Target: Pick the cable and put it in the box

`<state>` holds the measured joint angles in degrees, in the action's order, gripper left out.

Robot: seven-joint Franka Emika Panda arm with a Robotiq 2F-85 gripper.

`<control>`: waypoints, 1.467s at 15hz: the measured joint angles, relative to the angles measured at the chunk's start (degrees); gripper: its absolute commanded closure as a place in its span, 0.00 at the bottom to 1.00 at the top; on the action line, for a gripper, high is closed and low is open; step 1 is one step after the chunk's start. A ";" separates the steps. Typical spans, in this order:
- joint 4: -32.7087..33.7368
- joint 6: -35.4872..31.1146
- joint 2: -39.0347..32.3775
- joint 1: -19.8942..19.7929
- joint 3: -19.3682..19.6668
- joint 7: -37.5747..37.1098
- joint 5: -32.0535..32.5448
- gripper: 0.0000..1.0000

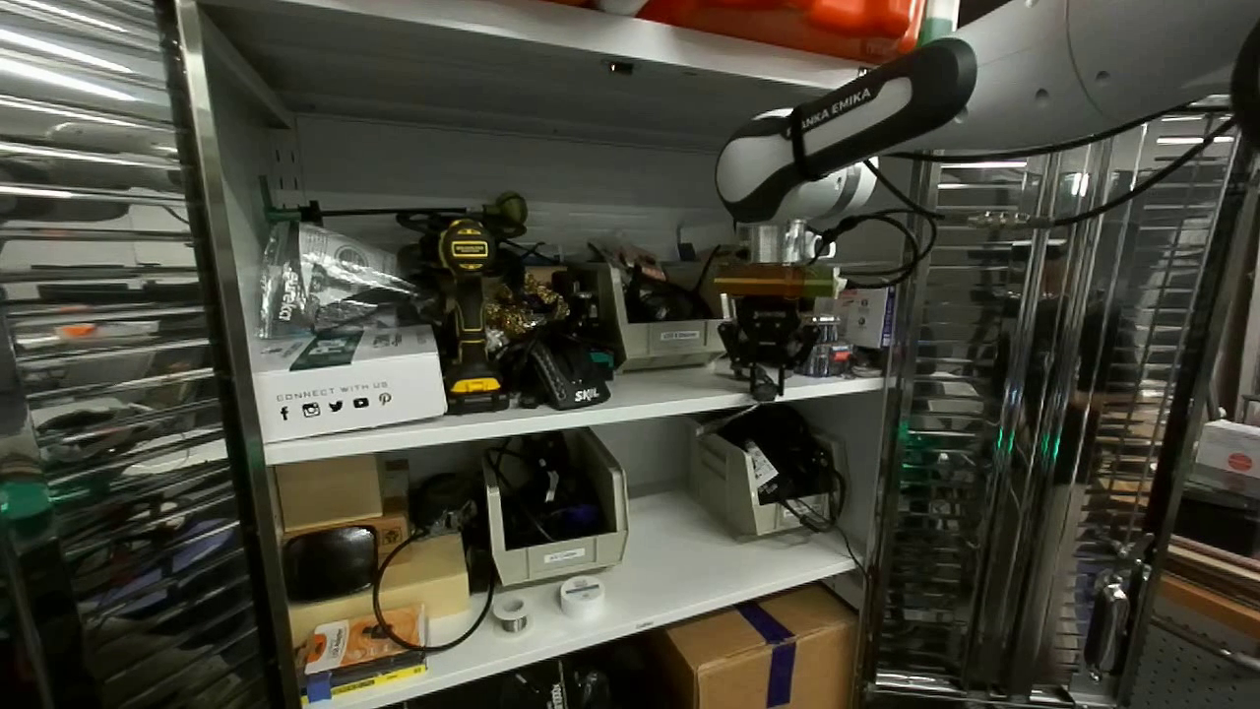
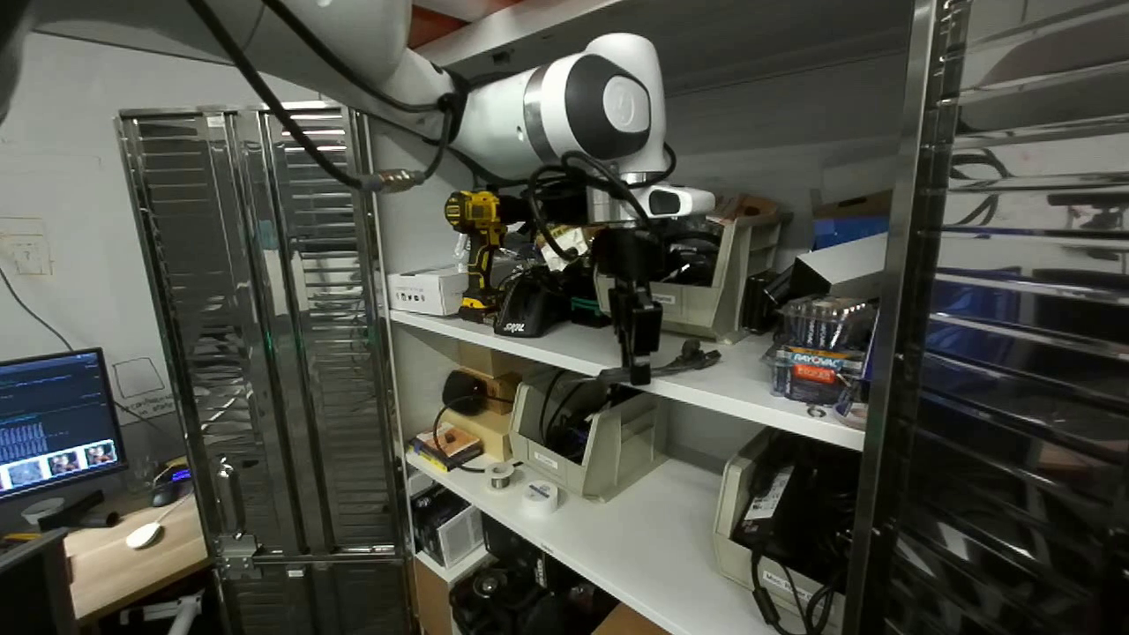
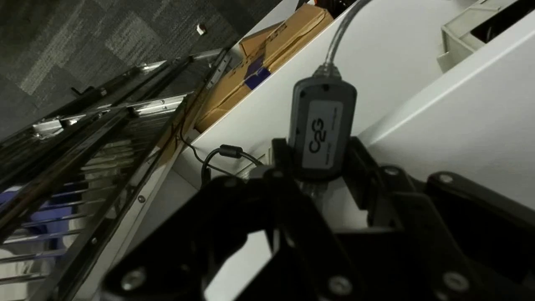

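Observation:
The cable (image 3: 324, 129) has a dark grey rectangular module with a pale "C2G" label and a clear grey lead. In the wrist view my gripper (image 3: 318, 156) has a finger against each side of this module. In an exterior view the gripper (image 2: 639, 366) points down at the front edge of the upper shelf. The cable (image 2: 697, 357) sticks out on both sides of the fingertips there. I cannot tell whether its plug end touches the shelf. The gripper (image 1: 770, 379) shows above the same edge in an exterior view. The small low white open-topped box is hidden or out of view.
The upper shelf (image 2: 750, 366) holds a grey bin (image 2: 732, 304), a battery pack (image 2: 816, 353), a drill (image 2: 481, 256) and a flat white carton (image 2: 428, 291). The lower shelf (image 1: 660, 551) holds two labelled bins (image 1: 566, 561), (image 1: 709, 483). A cardboard carton (image 1: 719, 650) stands below. Metal doors flank the cabinet.

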<state>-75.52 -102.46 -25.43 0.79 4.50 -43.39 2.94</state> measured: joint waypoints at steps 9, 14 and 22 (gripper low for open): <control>-26.49 -31.71 14.94 1.33 0.15 0.14 11.43 0.84; -42.45 -51.89 24.41 1.58 0.11 -2.78 20.46 0.84; -57.05 -68.02 42.13 -4.66 -3.59 -34.61 53.80 0.85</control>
<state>-132.57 -170.48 16.71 -3.87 0.91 -78.01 56.73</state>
